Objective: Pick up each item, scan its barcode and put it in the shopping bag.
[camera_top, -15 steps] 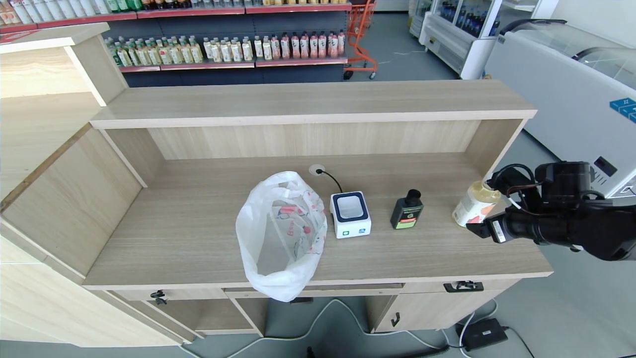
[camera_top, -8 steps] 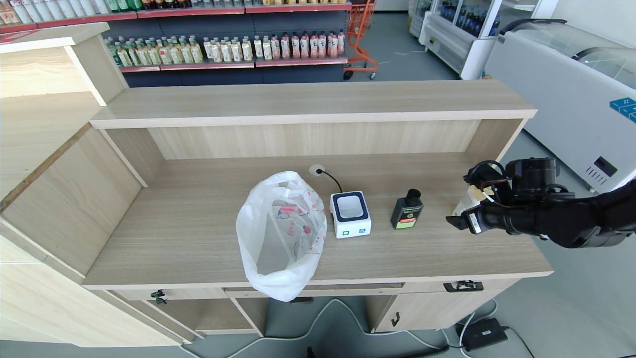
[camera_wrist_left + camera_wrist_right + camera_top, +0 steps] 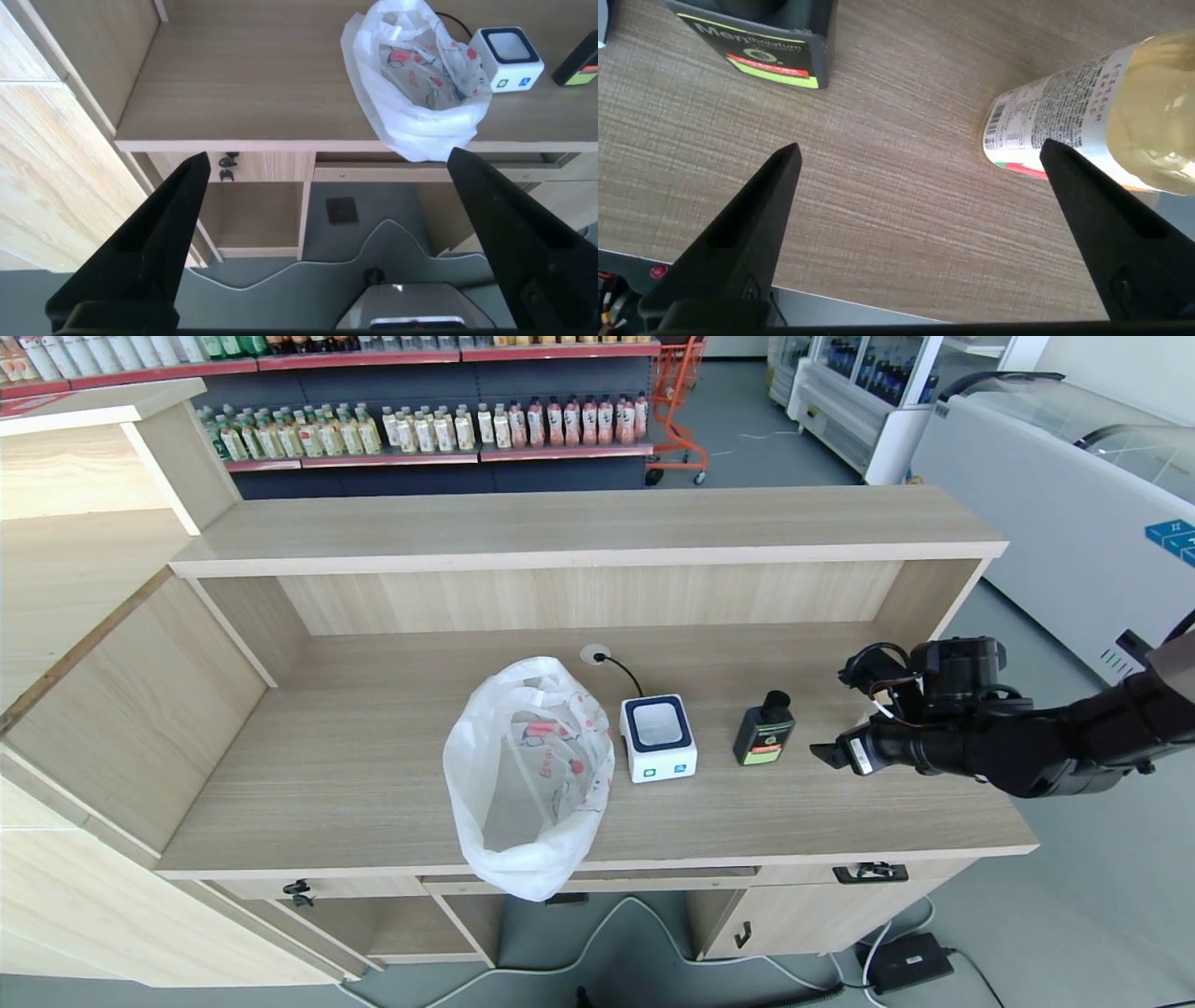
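Picking is at its approach stage, I judge: the right gripper (image 3: 924, 243), fingers spread wide, hovers between the pale bottle (image 3: 1092, 112) at the counter's (image 3: 373, 775) right end and the dark bottle (image 3: 752, 37); next it must settle around one and close; the left gripper (image 3: 332, 233) hangs wide open off the near edge, short of the shopping bag (image 3: 420, 84).

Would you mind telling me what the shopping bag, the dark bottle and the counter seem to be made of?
Shopping bag: thin, translucent white plastic film, crinkled and slumped.
Dark bottle: probably hard plastic, matte black, with printed label.
Counter: wood-grain surface, matte, likely laminate board.
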Tool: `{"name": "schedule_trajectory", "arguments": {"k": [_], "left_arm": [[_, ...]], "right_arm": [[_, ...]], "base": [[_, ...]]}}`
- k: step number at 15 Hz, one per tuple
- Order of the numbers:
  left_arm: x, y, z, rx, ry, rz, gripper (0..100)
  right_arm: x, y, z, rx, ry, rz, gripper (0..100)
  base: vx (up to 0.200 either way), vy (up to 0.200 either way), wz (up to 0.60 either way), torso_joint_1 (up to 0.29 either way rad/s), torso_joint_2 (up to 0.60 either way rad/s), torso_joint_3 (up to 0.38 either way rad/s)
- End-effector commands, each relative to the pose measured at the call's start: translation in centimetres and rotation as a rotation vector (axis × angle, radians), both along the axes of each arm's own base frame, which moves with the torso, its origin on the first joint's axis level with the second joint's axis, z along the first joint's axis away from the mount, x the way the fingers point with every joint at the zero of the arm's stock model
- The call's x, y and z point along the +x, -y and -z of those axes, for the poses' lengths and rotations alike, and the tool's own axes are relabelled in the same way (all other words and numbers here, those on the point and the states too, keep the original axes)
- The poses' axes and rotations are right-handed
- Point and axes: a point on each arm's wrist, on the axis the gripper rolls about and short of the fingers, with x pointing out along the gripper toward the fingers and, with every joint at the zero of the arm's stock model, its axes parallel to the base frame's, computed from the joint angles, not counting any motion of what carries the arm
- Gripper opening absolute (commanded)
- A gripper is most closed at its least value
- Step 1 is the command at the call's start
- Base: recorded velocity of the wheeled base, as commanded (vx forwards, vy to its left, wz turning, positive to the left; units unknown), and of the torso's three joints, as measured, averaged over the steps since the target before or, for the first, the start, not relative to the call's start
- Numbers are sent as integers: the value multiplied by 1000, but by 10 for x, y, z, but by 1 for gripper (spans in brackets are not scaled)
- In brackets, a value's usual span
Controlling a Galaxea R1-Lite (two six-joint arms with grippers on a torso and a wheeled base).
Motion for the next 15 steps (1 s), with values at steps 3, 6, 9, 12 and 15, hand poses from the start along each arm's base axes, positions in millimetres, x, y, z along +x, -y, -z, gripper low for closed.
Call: {"name": "schedule_trajectory", "arguments": {"k": [3,6,9,12,15], "left_arm": [[0,0,0,-1,1,0,100],[0,0,0,-1,0,0,100],[0,0,0,-1,0,0,100],[0,0,0,-1,0,0,100],[0,0,0,-1,0,0,100]], "right_arm": [[15,-8,6,1,10,-15,100],[21,-15,13,3,26,-29,100],[28,-23,23,11,33,-45,100],[33,-29,27,15,51,-58,100],[46,-36,30,20,78,-68,100]], "base": [[0,0,0,0,0,0],[0,0,0,0,0,0],[0,0,0,0,0,0],[0,0,0,0,0,0],[0,0,0,0,0,0]]}}
